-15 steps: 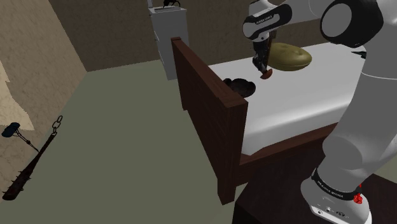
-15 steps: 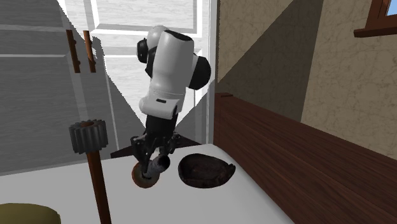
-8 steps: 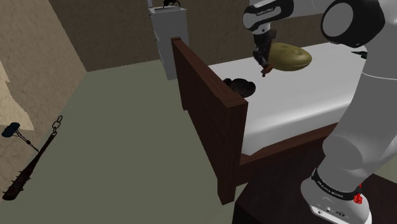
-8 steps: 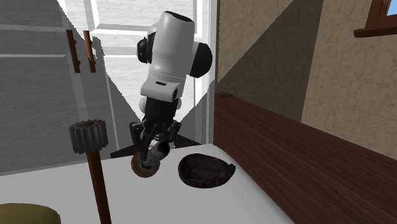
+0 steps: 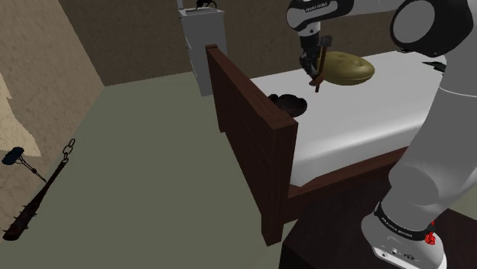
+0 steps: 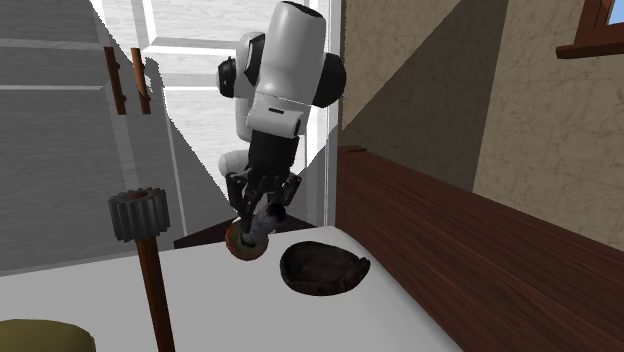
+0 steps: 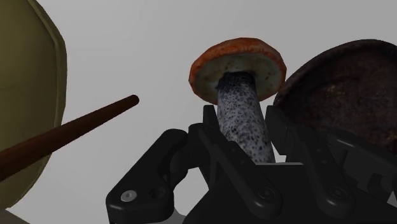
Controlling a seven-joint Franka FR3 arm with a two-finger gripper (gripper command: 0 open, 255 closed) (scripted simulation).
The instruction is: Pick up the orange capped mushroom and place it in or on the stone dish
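"What does the claw (image 7: 245, 130) have?"

"It's clamped on the speckled stem of the orange-capped mushroom (image 7: 236, 60). The cap points away from the hand, held above the white bed (image 7: 153, 51)."

"And the dish?"

"The dark stone dish (image 7: 343, 76) lies on the bed beyond, off to one side of the cap. A brown stick (image 7: 70, 127) slants in on the other side."

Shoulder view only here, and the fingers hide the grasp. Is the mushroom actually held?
Observer: Yes. In the wrist view the gripper is shut on the mushroom, clasping its speckled stem.
Operator: Over the dish?
Observer: No. In the second exterior view the cap is left of the dark dish, not above it.
Operator: Anything close by?
Observer: A brown rod with a grey toothed head stands upright further left in that view.
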